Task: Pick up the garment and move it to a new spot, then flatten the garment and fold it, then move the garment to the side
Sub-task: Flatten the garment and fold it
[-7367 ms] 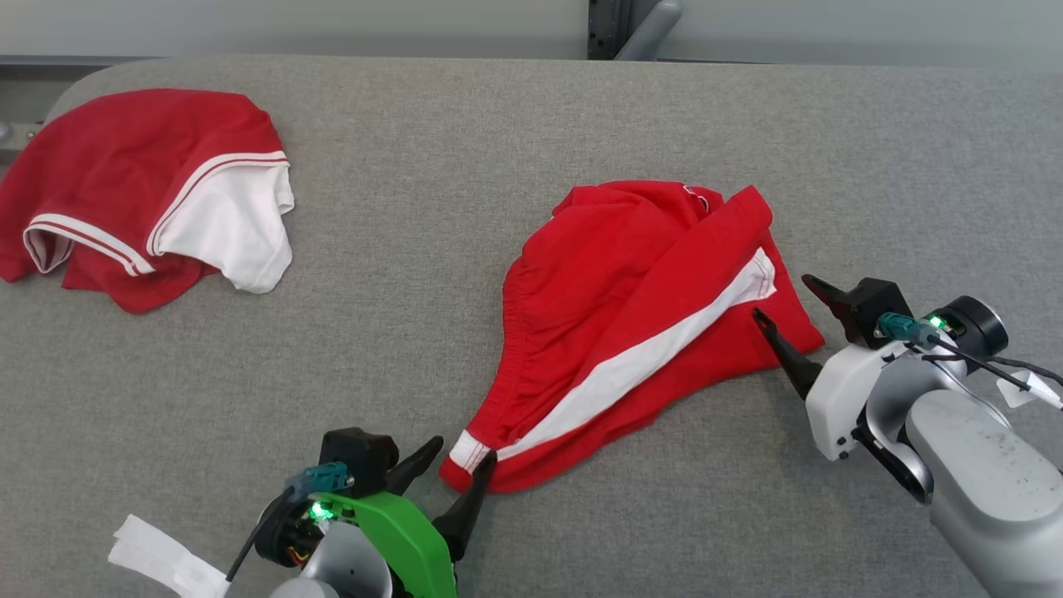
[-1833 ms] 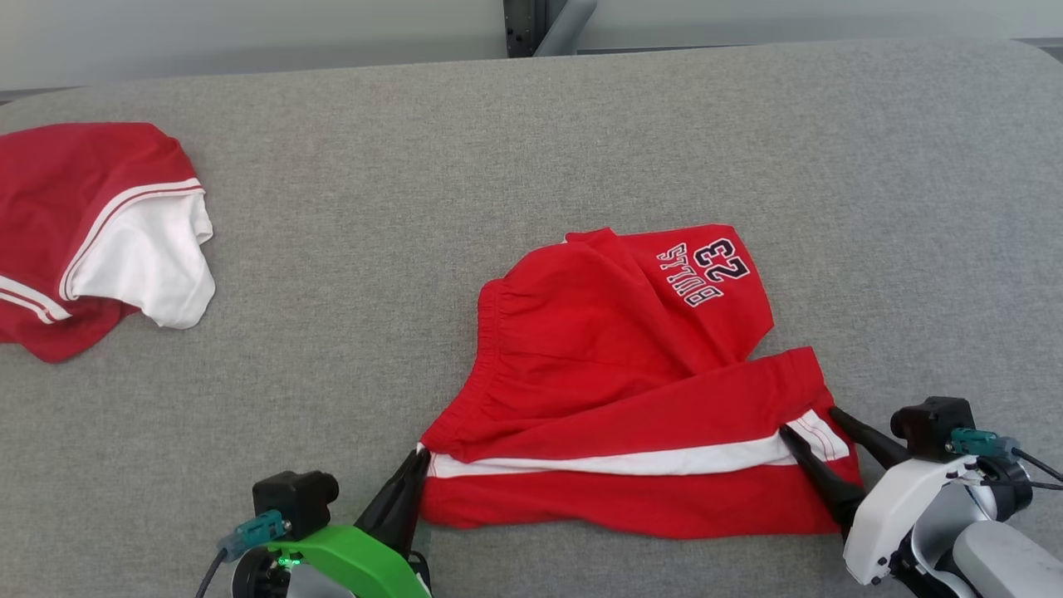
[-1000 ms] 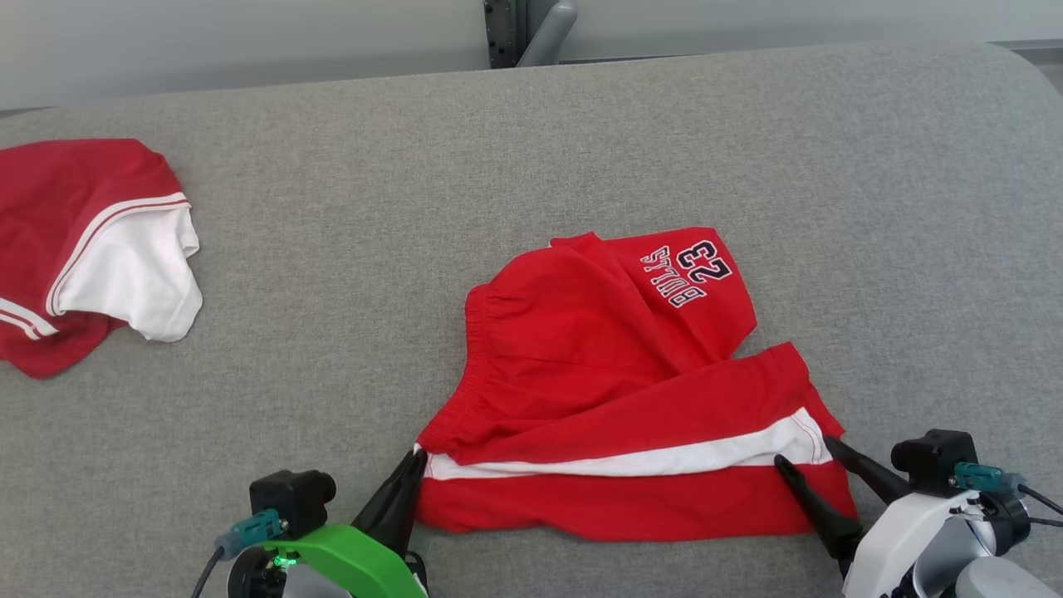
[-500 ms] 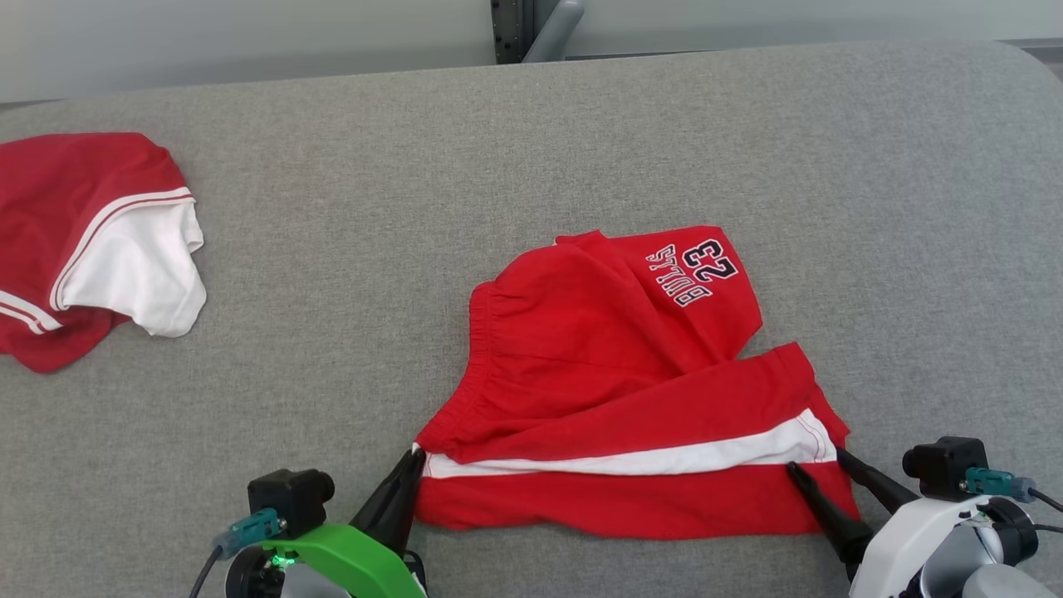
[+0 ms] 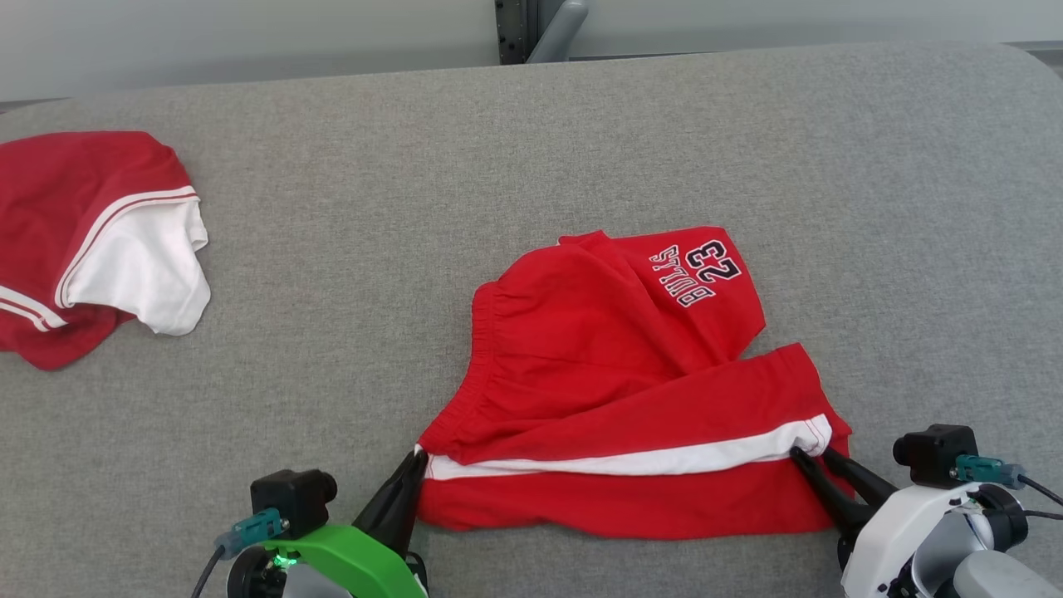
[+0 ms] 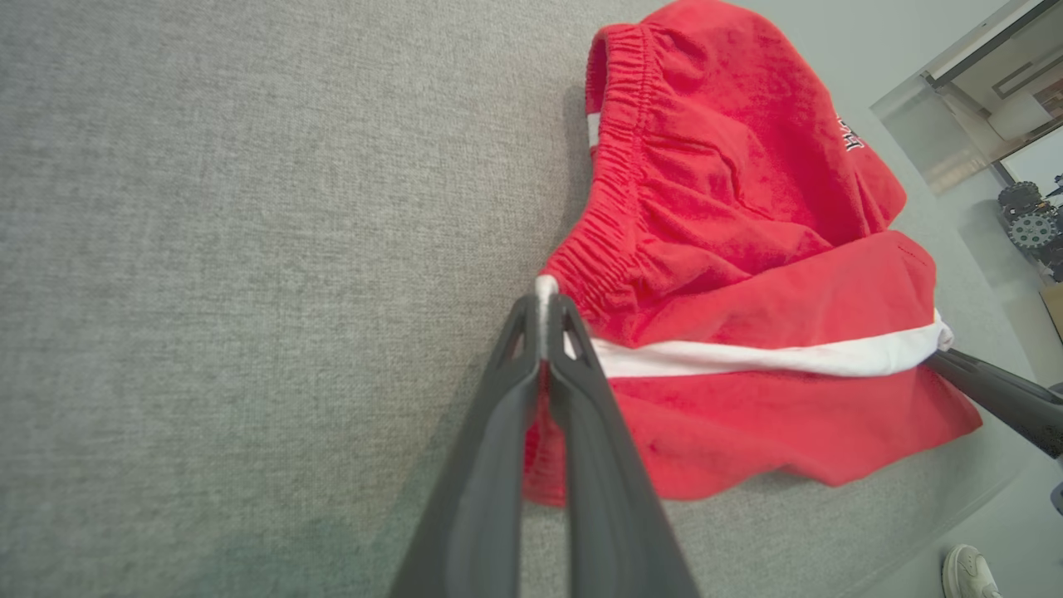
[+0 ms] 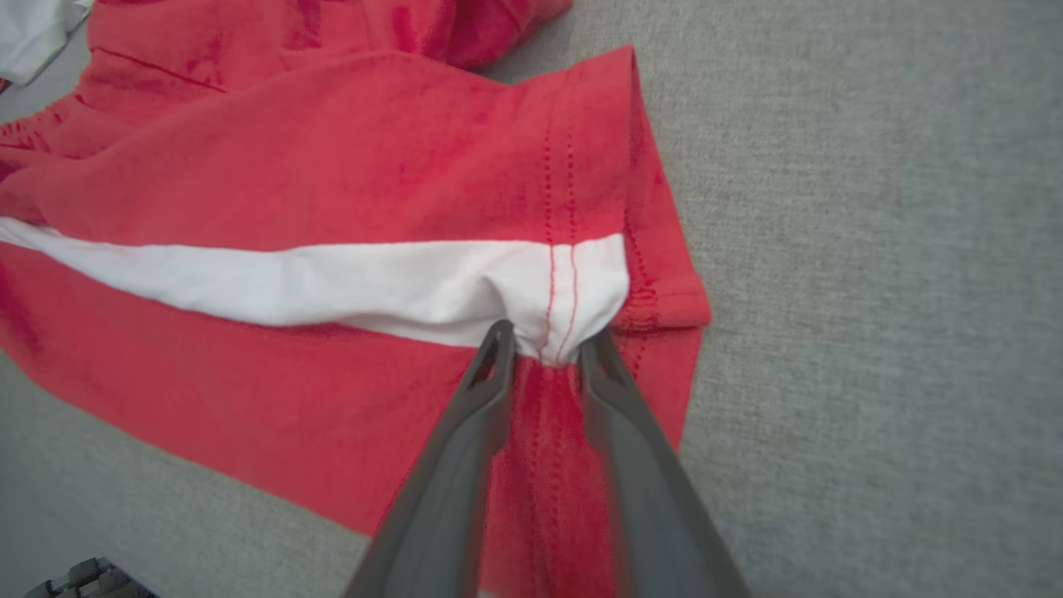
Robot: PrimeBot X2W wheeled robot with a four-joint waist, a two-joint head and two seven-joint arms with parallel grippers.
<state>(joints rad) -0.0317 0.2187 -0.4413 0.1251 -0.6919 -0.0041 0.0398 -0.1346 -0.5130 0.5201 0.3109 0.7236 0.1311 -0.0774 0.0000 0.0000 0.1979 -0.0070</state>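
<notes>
The garment [image 5: 614, 390] is a pair of red shorts with a white side stripe and "BULLS 23" print, lying crumpled on the grey table [image 5: 332, 291]. My left gripper [image 5: 419, 455] is shut on the waistband corner at the stripe's left end, and the left wrist view shows that pinch [image 6: 546, 303] on the garment [image 6: 731, 249]. My right gripper [image 5: 810, 453] is at the leg hem on the right. In the right wrist view its fingertips [image 7: 548, 336] pinch the bunched white stripe of the garment [image 7: 332, 166].
A second red and white garment [image 5: 83, 232] lies at the table's far left. A dark post [image 5: 531, 29] rises behind the back edge. The table's front edge runs close under both grippers. A white shoe [image 6: 967, 573] shows on the floor.
My right gripper's fingers have closed from wide open onto the hem at the white stripe, bunching it. The left gripper keeps its hold and has not moved.
</notes>
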